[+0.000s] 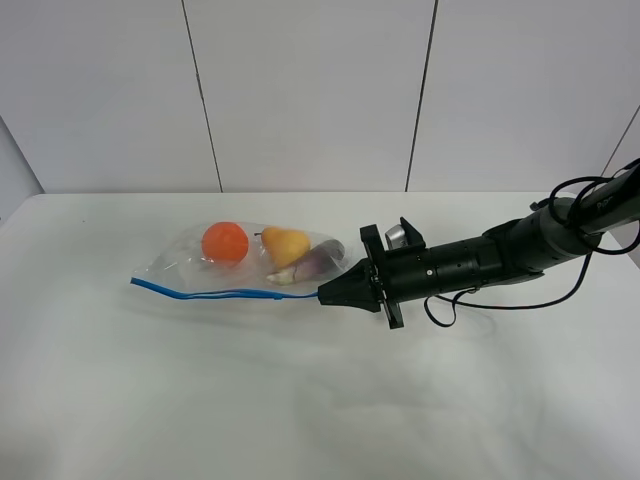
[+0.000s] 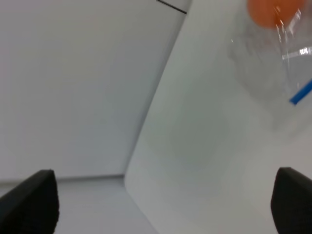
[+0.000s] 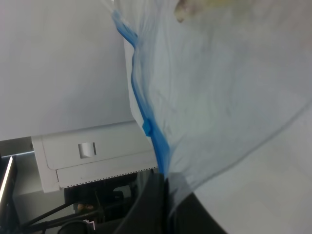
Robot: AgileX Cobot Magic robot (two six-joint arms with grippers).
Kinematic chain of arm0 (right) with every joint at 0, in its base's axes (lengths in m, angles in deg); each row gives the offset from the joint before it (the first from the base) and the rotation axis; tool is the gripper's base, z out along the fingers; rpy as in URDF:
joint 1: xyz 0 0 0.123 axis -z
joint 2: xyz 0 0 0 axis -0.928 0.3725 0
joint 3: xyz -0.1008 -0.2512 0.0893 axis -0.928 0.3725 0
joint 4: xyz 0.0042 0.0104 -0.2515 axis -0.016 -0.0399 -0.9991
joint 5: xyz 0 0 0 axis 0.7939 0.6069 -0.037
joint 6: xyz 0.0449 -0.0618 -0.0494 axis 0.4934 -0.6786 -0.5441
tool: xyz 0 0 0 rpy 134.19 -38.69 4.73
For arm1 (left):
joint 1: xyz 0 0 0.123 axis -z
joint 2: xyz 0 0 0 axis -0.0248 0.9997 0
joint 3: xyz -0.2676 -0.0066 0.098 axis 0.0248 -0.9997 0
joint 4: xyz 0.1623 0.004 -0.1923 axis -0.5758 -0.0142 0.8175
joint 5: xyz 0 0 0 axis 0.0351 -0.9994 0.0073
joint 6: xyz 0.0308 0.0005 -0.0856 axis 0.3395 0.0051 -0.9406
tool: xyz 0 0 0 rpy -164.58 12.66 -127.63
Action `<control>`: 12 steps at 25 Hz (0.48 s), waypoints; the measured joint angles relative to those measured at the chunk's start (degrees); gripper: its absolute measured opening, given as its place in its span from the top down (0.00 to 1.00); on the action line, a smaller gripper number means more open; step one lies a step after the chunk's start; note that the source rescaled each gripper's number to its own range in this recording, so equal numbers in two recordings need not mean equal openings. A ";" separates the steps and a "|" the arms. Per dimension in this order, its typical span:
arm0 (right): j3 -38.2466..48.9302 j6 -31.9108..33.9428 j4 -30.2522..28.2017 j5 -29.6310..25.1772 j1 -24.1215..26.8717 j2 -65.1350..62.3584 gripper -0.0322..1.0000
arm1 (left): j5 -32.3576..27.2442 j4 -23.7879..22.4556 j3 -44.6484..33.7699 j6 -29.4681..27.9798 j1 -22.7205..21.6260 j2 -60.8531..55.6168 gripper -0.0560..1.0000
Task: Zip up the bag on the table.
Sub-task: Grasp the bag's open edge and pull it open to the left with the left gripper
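The bag (image 1: 250,262) is lying flat on the table (image 1: 300,400), with its blue strip (image 1: 210,294) running straight away from the tips of the right gripper (image 1: 325,294). These fingers are pressing together on the nearest end of the strip; the right wrist view is showing the blue edge going in between them (image 3: 163,195).

The left gripper (image 2: 161,204) is standing with its fingers spread wide and nothing between them. The far end of the bag, with the orange (image 2: 273,12), is lying ahead of them and apart.

I judge the zipping is not finished. Beyond the right fingertips the strip is looking double in places, as if the two lips are parted there. How much is sealed, I cannot tell. What is left, I think, is to pull the small blue slider along the strip to its far end.
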 joint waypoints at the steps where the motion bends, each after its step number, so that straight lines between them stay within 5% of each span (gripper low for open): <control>1: 0.00 0.00 0.00 0.00 0.00 0.00 0.97 | 0.07 2.65 0.00 2.33 0.00 0.52 0.00; 8: 0.00 0.00 0.03 0.05 0.00 0.00 0.97 | -1.64 22.86 -1.19 16.24 0.00 1.15 0.00; 12: 0.00 0.00 0.03 0.05 0.00 0.00 0.97 | -2.74 29.15 -3.60 21.67 2.47 1.15 0.00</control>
